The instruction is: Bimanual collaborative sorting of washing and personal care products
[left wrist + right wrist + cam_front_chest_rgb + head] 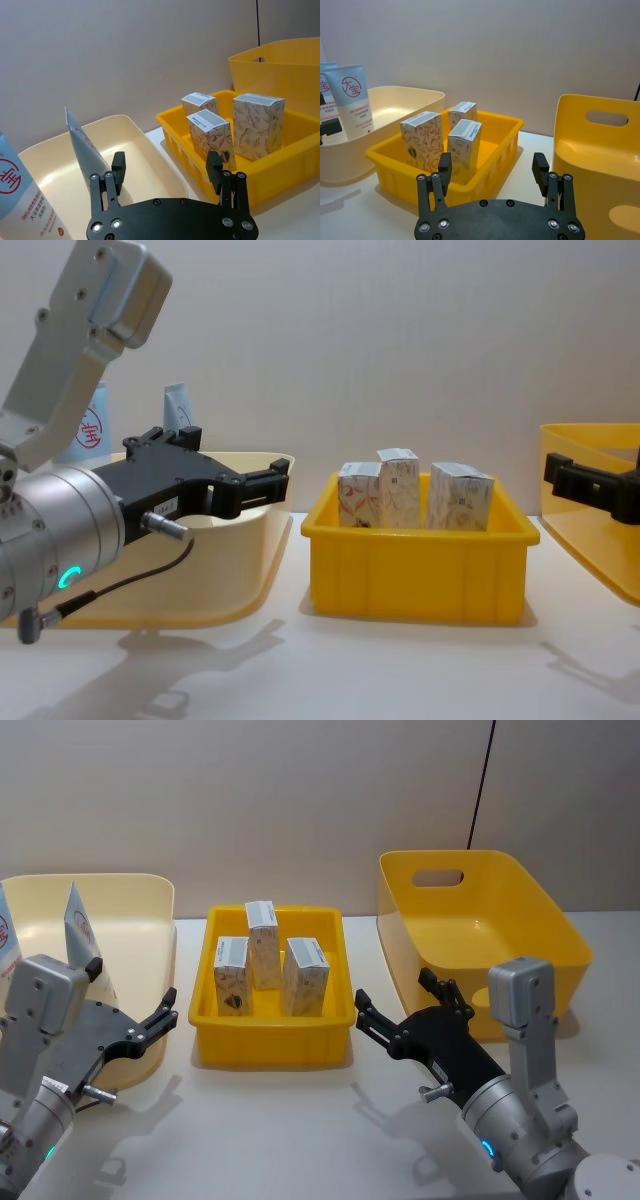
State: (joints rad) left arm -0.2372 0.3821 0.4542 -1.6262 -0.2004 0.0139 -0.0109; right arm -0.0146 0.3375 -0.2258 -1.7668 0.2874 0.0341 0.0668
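**STATUS: PRODUCTS GROUPED BY TYPE, BOTH GRIPPERS UNLOADED**

Three white cartons (264, 942) stand upright and close together in the small yellow tray (270, 1042) at the centre of the desk (300, 1130). Two pale-blue squeeze tubes (82, 930) stand in the cream bin (125, 915) at the left, towards its left side. The large yellow bin (480, 935) at the right holds no product in its visible interior.

The left gripper (130, 983) hovers over the near right corner of the cream bin, jaws spread and holding nothing. The right gripper (394, 990) hovers near, between the tray and the large yellow bin, jaws likewise spread and unloaded.

Assessment: each product type occupies its own container and no product lies loose on the desk. If the large yellow bin is a destination, every transfer remains to be made. The views do not settle which.
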